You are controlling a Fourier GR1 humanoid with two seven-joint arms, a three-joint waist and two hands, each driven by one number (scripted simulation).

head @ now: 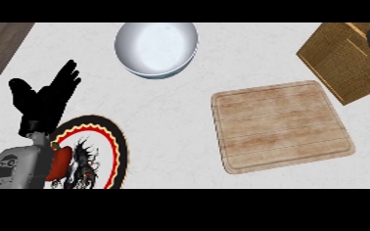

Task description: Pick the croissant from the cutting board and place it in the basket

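Head view shows the left hand (45, 100) resting at the left edge, fingers straight and up, holding nothing. It sits above a black plate (108, 132) with red trim. A white bowl (156, 48) stands near the top. The wooden cutting board (280, 125) lies bare at right, the woven basket (338, 61) just beyond it. Croissant and right hand are nowhere visible.

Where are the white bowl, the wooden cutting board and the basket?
white bowl (156, 46), head view, on its inner bottom.
cutting board (280, 125), head view, on the middle of its bare top.
basket (339, 61), head view, on its woven side, at the right edge.
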